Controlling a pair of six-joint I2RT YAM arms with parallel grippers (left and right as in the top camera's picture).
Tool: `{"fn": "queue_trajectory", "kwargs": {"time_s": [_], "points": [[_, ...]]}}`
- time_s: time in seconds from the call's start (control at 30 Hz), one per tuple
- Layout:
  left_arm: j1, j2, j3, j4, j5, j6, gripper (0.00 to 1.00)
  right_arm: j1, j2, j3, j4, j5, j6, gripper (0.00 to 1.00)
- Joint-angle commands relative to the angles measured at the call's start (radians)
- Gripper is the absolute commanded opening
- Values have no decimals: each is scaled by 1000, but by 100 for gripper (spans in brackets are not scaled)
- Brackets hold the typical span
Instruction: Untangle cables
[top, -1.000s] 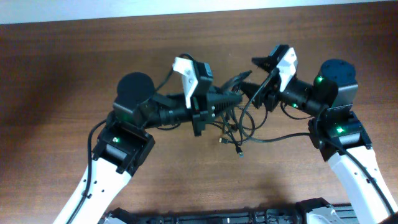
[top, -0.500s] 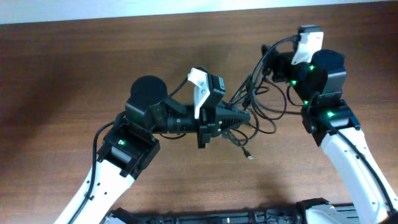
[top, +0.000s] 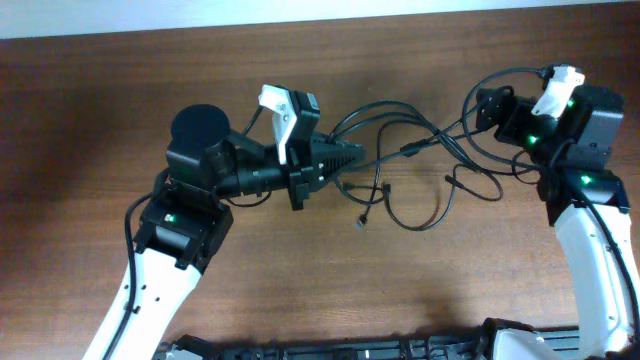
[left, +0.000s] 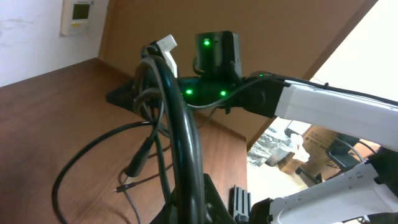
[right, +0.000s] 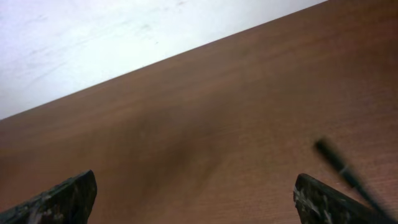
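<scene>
Left pincer (top: 352, 153) is clenched on the cables (top: 408, 150): in its wrist view the black cords rise from between its fingers and arc away toward the other arm, so it acts as the anchor pinning one end of the bundle. Right pincer (top: 483, 103) stands released, its fingers (right: 68, 194) spread to the edges of its wrist view. Only bare tabletop (right: 186, 106) lies between them, with one blurred cord end (right: 339, 163) just beside one finger. From overhead, the cords stretch from the left pincer's tips across to just beside the right pincer, drawn out long rather than heaped. A slack loop (top: 418, 215) and a small plug (top: 362, 222) rest on the tabletop to one side of that span, the plug nearer the left pincer. Whether any cord touches the right pincer I cannot tell. My reading is that the cords are spread this way to expose their crossings, and that the released right pincer is free to pick a fresh strand. A tangle likely sits close to the right pincer's tips, where the cords bunch
</scene>
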Motion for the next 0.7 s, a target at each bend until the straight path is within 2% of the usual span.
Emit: {"fn": "queue_trajectory", "kwargs": {"time_s": [0.0, 0.03, 0.1, 0.17, 0.23, 0.33, 0.43, 0.53, 0.67], "points": [[33, -22, 11, 1, 40, 6, 0, -68, 6, 9, -2, -86, -21, 99], [37, -22, 11, -9, 28, 6, 0, -71, 6, 9, 0, -121, -21, 98], [40, -22, 11, -52, -33, 6, 0, -71, 6, 9, 13, -220, -34, 89], [40, -22, 11, -118, -107, 22, 0, -71, 6, 9, 24, -288, -46, 76], [40, -22, 11, -171, -148, 50, 0, -71, 6, 9, 24, -306, -43, 71], [40, -22, 11, -275, -255, 117, 0, -71, 7, 9, 25, -302, -39, 72], [42, -22, 11, -382, -473, 149, 0, -88, 7, 9, 24, -300, 24, 81], [42, -22, 11, -486, -694, 155, 0, -118, 7, 9, 23, -304, 74, 86], [42, -22, 11, -513, -720, 166, 0, -129, 7, 9, 1, -315, 73, 94]]}}
